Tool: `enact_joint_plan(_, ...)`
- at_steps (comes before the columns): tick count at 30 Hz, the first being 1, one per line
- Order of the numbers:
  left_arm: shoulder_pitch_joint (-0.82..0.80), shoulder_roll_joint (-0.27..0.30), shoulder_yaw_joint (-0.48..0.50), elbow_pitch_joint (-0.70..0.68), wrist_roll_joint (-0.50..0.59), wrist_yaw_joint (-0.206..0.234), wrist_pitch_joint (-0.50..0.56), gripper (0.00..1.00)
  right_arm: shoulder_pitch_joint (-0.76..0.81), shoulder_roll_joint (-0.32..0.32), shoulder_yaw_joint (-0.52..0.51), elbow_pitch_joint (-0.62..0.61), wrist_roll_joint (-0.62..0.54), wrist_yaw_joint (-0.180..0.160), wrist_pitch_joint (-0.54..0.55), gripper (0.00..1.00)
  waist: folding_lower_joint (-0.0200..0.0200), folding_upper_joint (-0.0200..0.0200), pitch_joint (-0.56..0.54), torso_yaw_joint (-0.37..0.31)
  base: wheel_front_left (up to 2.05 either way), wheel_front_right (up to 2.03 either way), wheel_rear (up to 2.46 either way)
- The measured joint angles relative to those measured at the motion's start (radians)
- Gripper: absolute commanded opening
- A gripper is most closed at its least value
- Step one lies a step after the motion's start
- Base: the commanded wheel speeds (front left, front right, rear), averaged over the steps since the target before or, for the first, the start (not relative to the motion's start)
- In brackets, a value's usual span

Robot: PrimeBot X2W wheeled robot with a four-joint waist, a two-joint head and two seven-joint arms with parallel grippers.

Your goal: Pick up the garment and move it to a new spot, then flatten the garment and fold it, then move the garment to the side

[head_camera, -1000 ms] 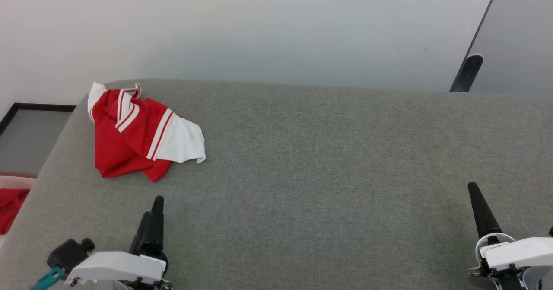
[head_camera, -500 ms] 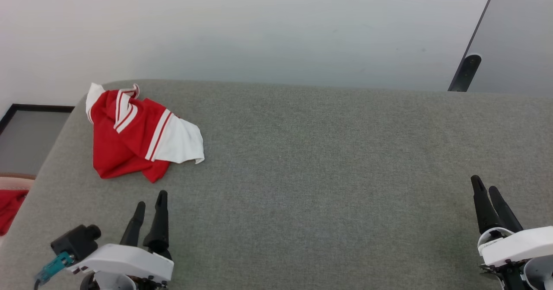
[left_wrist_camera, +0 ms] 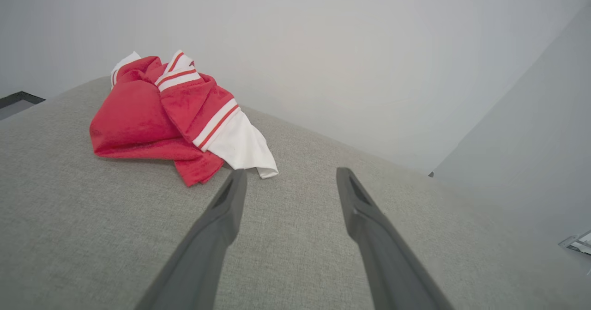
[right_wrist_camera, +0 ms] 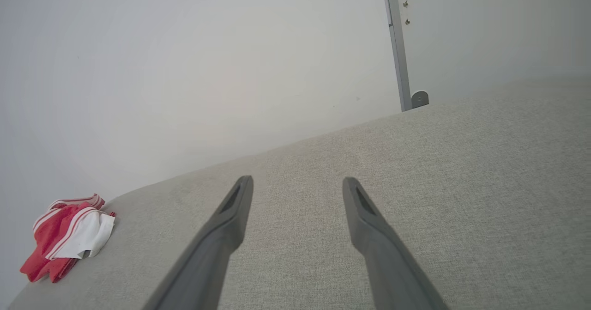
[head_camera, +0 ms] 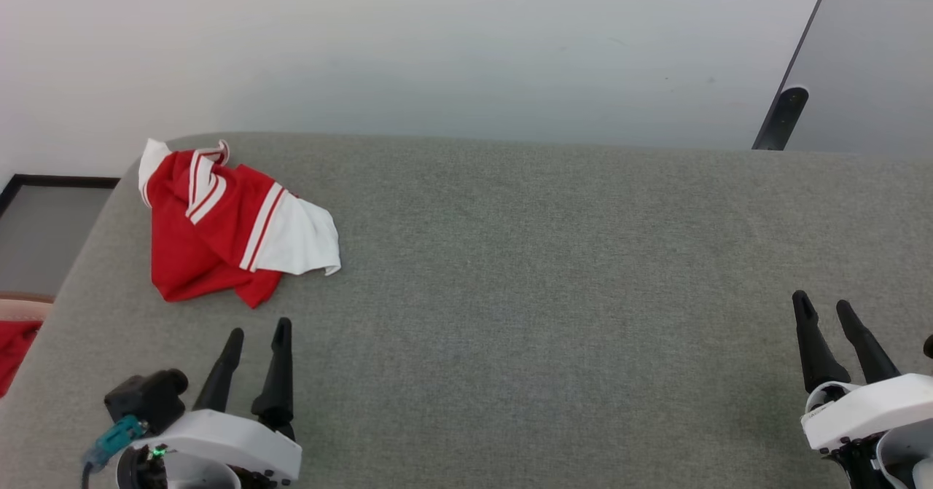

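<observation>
Jersey (head_camera: 211, 241): crumpled, far-left corner of grey cushion (head_camera: 547, 270), untouched.
L gripper (head_camera: 259, 329): jaws wide, empty, near it.
R gripper (head_camera: 822, 300): jaws wide, empty.
Left: all steps, pickup 1st.

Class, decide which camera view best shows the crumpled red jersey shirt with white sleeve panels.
The left wrist view: the red jersey shirt with white sleeve panels is nearest and largest there, folds and striped trim clear. The head view shows it whole from above, smaller. The right wrist view shows it tiny at the lower left.
</observation>
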Motion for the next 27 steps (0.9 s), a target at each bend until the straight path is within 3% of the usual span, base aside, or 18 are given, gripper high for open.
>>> enact_joint_plan(27, 0.0, 0.033, -0.052, -0.032, 0.278, 0.018, -0.064, 1.0, 0.011, -0.003, -0.058, -0.019, -0.3, 0.0, -0.048, 1.0, -0.0001, 0.0, 0.021, -0.01, 0.0, 0.0, 0.0)
